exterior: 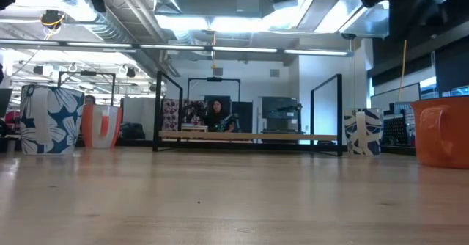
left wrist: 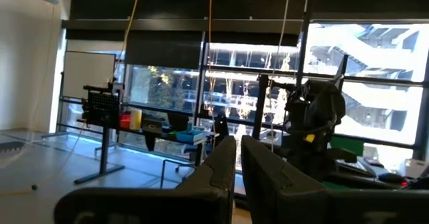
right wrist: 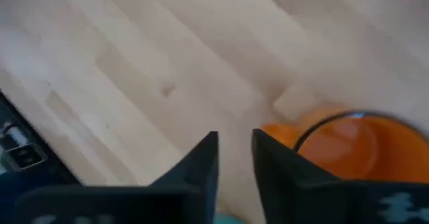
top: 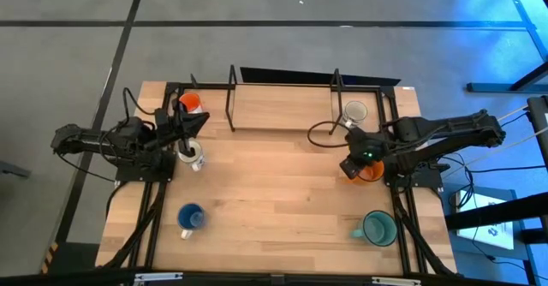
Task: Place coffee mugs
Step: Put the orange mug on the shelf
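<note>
Six mugs stand on their bases on the wooden table. The orange mug [top: 372, 171] [exterior: 443, 131] [right wrist: 355, 147] is at the right. My right gripper [top: 351, 163] [right wrist: 234, 158] hangs above its left rim, pointing down, open by a narrow gap, and holds nothing. A white patterned mug [top: 195, 156] [exterior: 50, 119] stands at the left. My left gripper [top: 193, 135] [left wrist: 237, 162] is held level above it, shut and empty. The mug with the orange-red inside [top: 190, 104] [exterior: 101, 125] and a grey-white mug [top: 355, 112] [exterior: 364, 131] stand toward the far edge. The blue mug [top: 190, 218] and the teal mug [top: 377, 228] stand toward the near edge.
A black frame with upright posts [top: 231, 98] [exterior: 249, 136] runs along the table's far edge. A cable loop [top: 321, 134] lies beside the right arm. Bare wood [top: 274, 183] fills the table's middle. A person [exterior: 217, 115] sits in the room beyond.
</note>
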Robot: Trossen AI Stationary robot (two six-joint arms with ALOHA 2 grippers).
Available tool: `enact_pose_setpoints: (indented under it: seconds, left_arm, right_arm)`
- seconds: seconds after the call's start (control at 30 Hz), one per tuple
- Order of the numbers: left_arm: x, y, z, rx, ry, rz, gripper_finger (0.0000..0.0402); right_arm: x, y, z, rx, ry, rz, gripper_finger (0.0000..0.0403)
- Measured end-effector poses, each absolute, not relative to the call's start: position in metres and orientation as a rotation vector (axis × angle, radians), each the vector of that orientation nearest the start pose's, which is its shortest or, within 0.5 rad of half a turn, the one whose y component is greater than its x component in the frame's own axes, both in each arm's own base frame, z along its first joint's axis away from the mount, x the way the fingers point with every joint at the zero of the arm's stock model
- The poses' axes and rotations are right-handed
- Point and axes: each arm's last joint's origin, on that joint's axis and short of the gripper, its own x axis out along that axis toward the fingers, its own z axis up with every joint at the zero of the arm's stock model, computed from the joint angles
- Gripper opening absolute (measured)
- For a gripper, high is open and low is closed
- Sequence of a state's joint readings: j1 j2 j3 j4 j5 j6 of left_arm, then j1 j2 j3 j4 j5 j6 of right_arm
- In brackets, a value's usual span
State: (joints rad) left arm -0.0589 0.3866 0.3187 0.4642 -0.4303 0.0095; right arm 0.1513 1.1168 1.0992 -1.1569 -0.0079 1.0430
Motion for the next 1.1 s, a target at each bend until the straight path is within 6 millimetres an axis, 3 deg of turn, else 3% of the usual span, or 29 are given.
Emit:
enact_pose_setpoints:
  seconds: [0.2, 0.37, 0.73, 1.1]
  left_arm:
    - [0.112, 0.005, 0.283, -0.134, -0.396, 0.329, 0.002]
    - [0.112, 0.005, 0.283, -0.136, -0.396, 0.329, 0.002]
    - [0.112, 0.005, 0.282, -0.139, -0.389, 0.337, 0.002]
    - [0.113, 0.005, 0.281, -0.139, -0.384, 0.336, 0.002]
  right_arm:
    - [0.176, 0.027, 0.292, 0.847, 1.241, -0.587, 0.0181]
    - [0.171, 0.027, 0.264, 0.881, 1.294, -0.691, 0.0217]
    - [0.17, 0.026, 0.222, 0.972, 1.288, -0.878, 0.0219]
    - [0.175, 0.016, 0.2, 0.997, 1.241, -1.007, 0.0153]
